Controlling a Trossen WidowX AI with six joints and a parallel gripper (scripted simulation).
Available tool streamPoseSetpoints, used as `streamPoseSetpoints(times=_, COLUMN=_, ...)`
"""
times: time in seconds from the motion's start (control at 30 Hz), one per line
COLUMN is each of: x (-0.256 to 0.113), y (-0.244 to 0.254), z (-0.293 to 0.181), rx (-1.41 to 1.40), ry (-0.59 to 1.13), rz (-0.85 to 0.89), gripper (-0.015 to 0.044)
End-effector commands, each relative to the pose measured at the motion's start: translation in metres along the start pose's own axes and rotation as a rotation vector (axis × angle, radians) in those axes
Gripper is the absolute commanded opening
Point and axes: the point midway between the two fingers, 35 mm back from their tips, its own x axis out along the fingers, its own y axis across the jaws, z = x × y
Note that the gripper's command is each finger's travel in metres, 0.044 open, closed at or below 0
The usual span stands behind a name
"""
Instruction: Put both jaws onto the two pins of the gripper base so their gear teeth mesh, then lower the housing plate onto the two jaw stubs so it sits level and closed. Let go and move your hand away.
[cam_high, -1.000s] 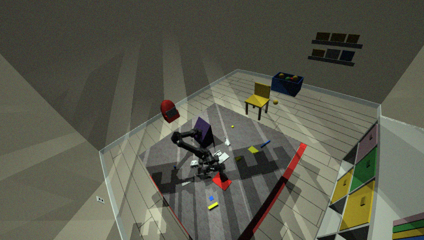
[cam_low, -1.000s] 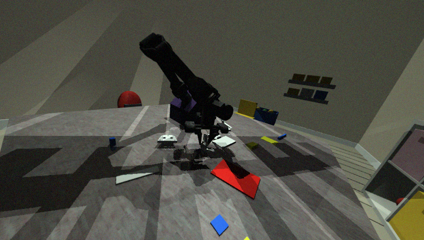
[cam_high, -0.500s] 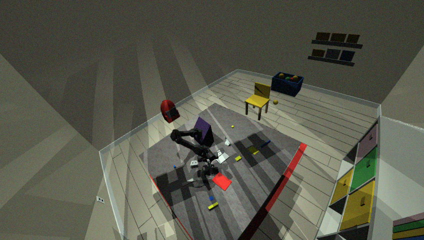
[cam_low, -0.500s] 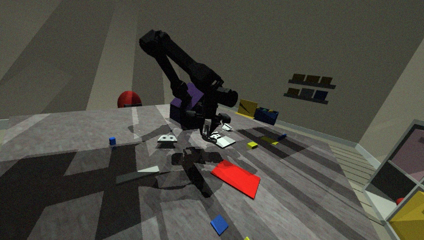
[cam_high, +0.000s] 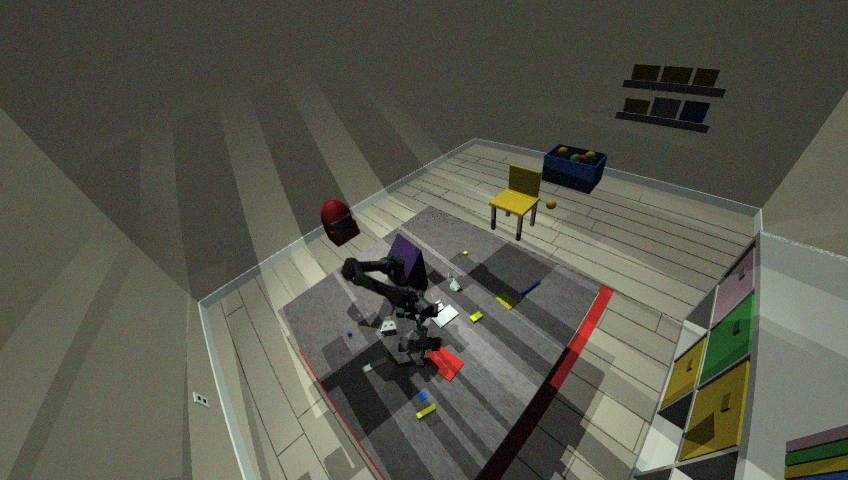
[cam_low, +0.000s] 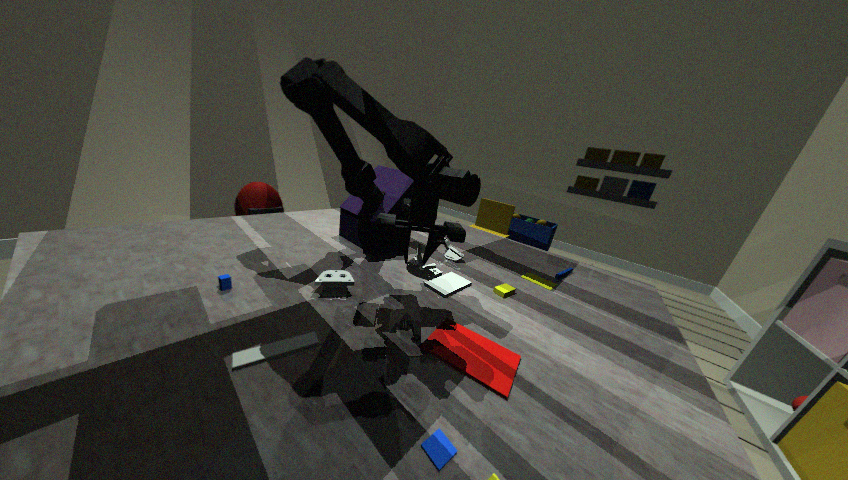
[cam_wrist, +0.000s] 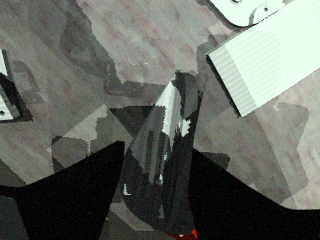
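Note:
My gripper (cam_low: 417, 260) (cam_wrist: 155, 152) is shut on one jaw (cam_wrist: 172, 120), a tapered white piece mostly in shadow, held in the air with its narrow end pointing up in the wrist view. The gripper base, seen as a white block (cam_high: 445, 315) (cam_low: 448, 284) (cam_wrist: 275, 52) with a flat head beside it, is right of the held jaw. Its pins cannot be made out clearly. The other white jaw (cam_high: 454, 283) (cam_low: 453, 255) lies farther back. The housing plate (cam_high: 388, 325) (cam_low: 335, 275), white with two round holes, stands separately to the left. The held jaw's lower part is partly hidden.
A red plate (cam_high: 447, 364) (cam_low: 484, 359) lies in front of the gripper. A pale strip (cam_low: 246, 356) lies front left, with a blue cube (cam_low: 224, 281) beyond. A yellow block (cam_low: 504, 290) is right of the base. A purple wedge-shaped block (cam_low: 389, 185) stands behind the arm.

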Motion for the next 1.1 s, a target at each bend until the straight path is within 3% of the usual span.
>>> streamPoseSetpoints(times=0.0, x=-0.001, y=-0.006, z=0.008, rx=0.097, ry=-0.003, rz=-0.006, gripper=0.0134)
streamPoseSetpoints(times=1.07, x=-0.003, y=-0.038, z=0.069, rx=0.961, ry=-0.026, rz=-0.013, gripper=0.0134)
